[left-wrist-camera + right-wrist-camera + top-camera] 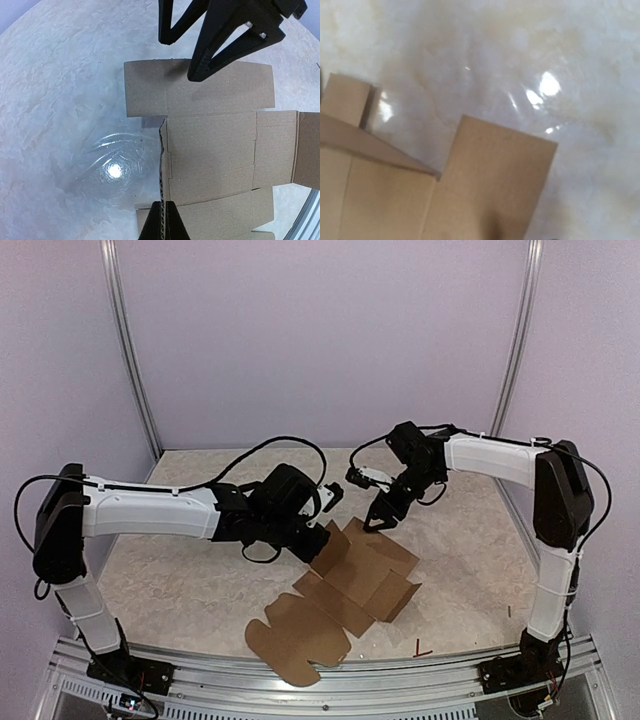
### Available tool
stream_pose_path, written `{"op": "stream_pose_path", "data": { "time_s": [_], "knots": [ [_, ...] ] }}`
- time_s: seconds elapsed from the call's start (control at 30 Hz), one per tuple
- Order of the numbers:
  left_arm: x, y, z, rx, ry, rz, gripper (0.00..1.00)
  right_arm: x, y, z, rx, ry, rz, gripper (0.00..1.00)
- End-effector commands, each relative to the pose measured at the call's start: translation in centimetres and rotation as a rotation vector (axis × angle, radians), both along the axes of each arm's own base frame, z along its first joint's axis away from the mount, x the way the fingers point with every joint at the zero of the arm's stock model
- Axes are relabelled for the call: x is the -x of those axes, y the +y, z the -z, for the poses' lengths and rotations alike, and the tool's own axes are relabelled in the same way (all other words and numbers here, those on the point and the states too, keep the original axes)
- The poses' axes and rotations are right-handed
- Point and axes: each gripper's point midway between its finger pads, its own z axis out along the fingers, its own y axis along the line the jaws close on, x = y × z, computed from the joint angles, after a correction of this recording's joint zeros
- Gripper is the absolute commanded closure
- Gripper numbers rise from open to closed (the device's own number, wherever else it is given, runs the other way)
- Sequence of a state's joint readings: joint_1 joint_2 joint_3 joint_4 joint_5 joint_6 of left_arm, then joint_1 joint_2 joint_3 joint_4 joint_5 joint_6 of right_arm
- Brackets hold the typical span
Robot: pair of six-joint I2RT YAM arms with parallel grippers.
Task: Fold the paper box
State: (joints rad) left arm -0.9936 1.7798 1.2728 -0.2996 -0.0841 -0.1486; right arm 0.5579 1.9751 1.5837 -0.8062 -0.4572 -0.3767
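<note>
The paper box [362, 582] is a brown die-cut cardboard sheet lying mostly flat on the marbled table, near the front centre. My left gripper [318, 532] is shut on its left side flap, which stands raised. In the left wrist view the flap's corrugated edge [161, 165] runs edge-on into the closed left gripper [163, 222]. My right gripper [377, 525] hangs open just above the sheet's far flap [200, 87], its dark fingers [200, 65] apart with nothing between them. The right wrist view shows that flap [492, 182] and other parts of the sheet close below; its own fingers are out of frame.
Two tiny dark scraps [422, 650] [508, 612] lie to the right of the sheet. An aluminium rail [400, 668] runs along the near edge under the sheet's front flap. Lilac walls close in the back and sides.
</note>
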Motion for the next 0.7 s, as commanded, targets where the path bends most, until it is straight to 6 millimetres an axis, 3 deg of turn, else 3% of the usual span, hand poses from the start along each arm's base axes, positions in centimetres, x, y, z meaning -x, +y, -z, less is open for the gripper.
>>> {"op": "stream_pose_path", "data": {
  "time_s": [0.0,0.2,0.33,0.67],
  "knots": [
    [0.2,1.4,-1.5,0.032,-0.048,0.023,1.0,1.7,0.2,-4.4,-0.085,-0.083,-0.096,0.44],
    [1.2,2.3,-3.3,0.149,-0.16,0.104,1.0,3.5,0.5,-7.7,-0.188,-0.192,-0.217,0.42],
    [1.8,3.0,-5.3,0.203,-0.255,0.139,1.0,2.7,0.4,-6.1,-0.134,-0.156,-0.167,0.39],
    [1.3,4.1,-6.0,0.187,-0.317,0.101,1.0,3.6,1.4,-3.6,-0.148,0.054,-0.149,0.35]
  ]
}}
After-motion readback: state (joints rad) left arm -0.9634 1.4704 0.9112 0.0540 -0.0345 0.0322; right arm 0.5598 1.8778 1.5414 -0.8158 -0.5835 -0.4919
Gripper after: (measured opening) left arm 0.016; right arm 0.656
